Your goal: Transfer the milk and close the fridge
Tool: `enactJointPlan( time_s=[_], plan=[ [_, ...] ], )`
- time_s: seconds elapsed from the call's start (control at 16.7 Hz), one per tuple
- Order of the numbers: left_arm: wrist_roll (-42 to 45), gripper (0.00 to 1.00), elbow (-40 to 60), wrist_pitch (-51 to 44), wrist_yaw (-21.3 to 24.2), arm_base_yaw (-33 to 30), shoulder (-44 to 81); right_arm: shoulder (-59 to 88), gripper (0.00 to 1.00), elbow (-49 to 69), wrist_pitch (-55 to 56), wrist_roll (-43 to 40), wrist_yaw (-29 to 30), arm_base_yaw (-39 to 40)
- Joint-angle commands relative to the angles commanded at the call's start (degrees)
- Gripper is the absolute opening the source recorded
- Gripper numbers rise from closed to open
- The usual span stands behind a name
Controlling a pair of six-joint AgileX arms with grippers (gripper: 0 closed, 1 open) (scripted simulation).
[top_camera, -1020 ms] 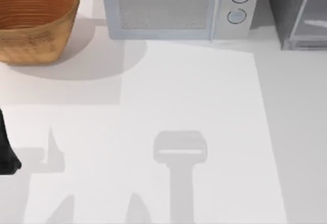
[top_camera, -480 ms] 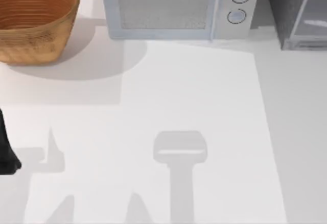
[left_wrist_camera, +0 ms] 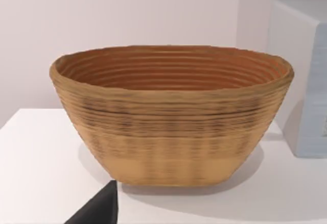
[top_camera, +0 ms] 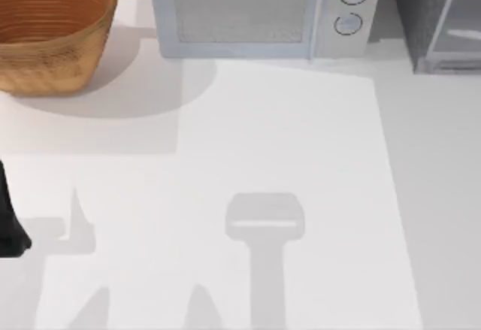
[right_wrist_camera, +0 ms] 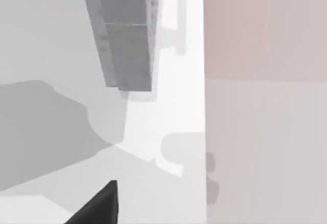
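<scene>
At the upper left of the top view sits a woven basket, and below it at the left edge a dark piece of the left arm hangs idle, its wrist camera aimed at the basket, which looks like a parked pose. The microwave stands along the top middle, while the fridge fills the upper right corner, its pale door panel seemingly angled out (so probably left ajar for loading). I cannot find the milk, and neither claw's spread can be told.

Basket left, microwave middle, fridge right.
</scene>
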Motion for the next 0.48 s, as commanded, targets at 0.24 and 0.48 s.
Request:
enactJointPlan(
  time_s=[0.24, 0.48],
  plan=[
    [0.0, 1.0, 0.0, 0.0, 0.0, 0.0, 0.0, 0.46, 1.0, -0.31, 10.74, 12.86, 1.58, 8.02],
    [0.0, 1.0, 0.0, 0.0, 0.0, 0.0, 0.0, 0.83, 1.0, -0.7, 26.02, 31.92, 4.1, 19.54]
  ],
)
